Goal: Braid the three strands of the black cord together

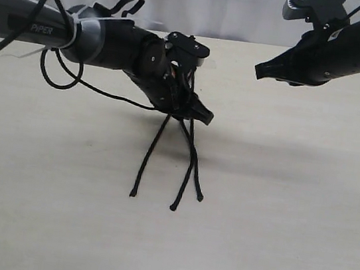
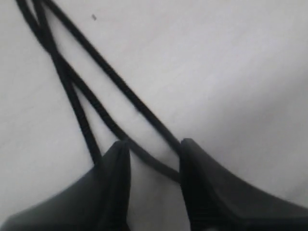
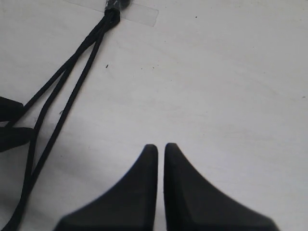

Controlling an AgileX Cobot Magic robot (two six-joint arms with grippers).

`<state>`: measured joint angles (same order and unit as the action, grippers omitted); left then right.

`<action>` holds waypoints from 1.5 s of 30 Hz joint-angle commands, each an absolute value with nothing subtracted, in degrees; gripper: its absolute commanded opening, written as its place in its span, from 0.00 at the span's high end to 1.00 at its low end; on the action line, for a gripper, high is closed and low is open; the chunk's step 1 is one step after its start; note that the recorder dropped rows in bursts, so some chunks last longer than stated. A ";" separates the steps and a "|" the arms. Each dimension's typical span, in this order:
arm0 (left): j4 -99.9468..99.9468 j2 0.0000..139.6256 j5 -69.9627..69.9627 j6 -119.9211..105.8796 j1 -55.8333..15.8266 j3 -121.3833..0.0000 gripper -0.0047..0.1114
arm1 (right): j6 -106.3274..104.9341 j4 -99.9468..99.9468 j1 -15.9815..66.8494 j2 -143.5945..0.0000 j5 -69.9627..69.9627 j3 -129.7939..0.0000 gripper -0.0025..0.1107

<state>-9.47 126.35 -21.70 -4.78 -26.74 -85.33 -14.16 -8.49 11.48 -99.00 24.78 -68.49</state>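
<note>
Status: my left claw [image 2: 154, 147] parted, a strand crossing its gap | my right claw [image 3: 160, 147] closed, empty, up at 2 o'clock | black cord [image 3: 110, 12] head taped to table [image 1: 288, 224], three strands [image 1: 192, 155] trailing toward 6 o'clock.

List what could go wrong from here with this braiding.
1. The left hand is open with two of the strands at its fingers; closing could pinch both instead of one.
2. The right hand is shut, empty and away from the strands, so nothing would hold a crossing tight.
3. Only clear tape pins the knotted head of the black cord; a hard tug could peel it.
</note>
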 commanded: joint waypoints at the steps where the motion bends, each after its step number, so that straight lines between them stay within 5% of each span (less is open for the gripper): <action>1: -11.38 127.58 -20.91 -3.12 -25.99 -85.48 0.67 | -14.57 -8.71 11.47 -99.13 24.03 -68.22 0.94; 29: -14.00 130.40 -20.80 -2.98 -27.31 -85.48 0.67 | -14.57 -8.71 11.47 -99.13 23.91 -68.22 0.94; 38: -14.00 130.40 -22.31 -3.10 -27.31 -85.48 0.96 | -14.57 -8.71 11.47 -99.13 23.91 -68.22 0.94; 45: -14.24 128.51 -23.93 -3.10 -27.20 -85.48 0.96 | -14.57 -8.71 11.47 -99.13 23.91 -68.22 0.94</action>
<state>-14.06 129.89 -22.09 -3.28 -27.22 -85.46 -14.16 -8.49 11.48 -99.00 24.54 -68.49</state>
